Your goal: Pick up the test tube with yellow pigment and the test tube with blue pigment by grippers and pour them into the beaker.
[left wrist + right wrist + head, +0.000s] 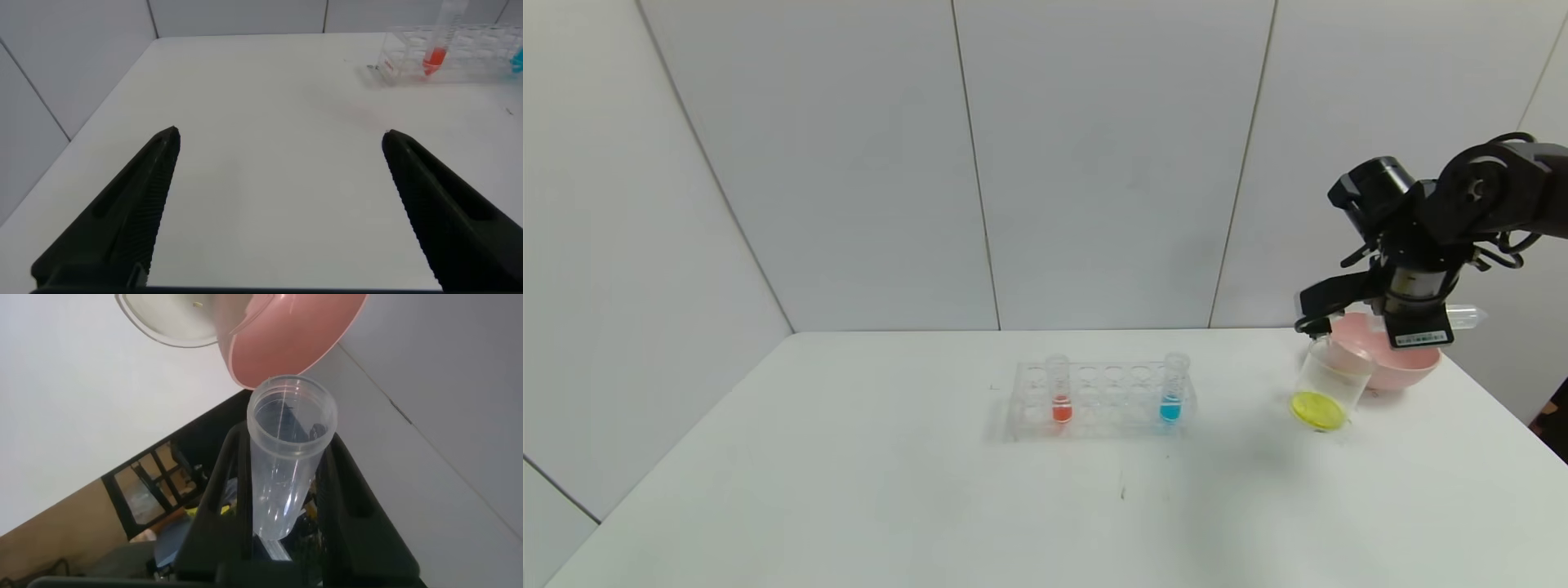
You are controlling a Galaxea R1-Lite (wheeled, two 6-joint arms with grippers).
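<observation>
over pink bowl (1401,367), right gripper (282,490) pinches emptied tube (286,457); beaker (1327,384) holds yellow.

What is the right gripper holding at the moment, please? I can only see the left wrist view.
Observer: The right gripper is shut on an empty clear tube, held roughly sideways by the pink bowl.
Operator: Is there any yellow in the beaker?
Observer: Yes, the beaker has yellow liquid at its bottom.
Operator: And the blue one?
Observer: The test tube with blue pigment stands upright near the right end of the rack, untouched.
</observation>
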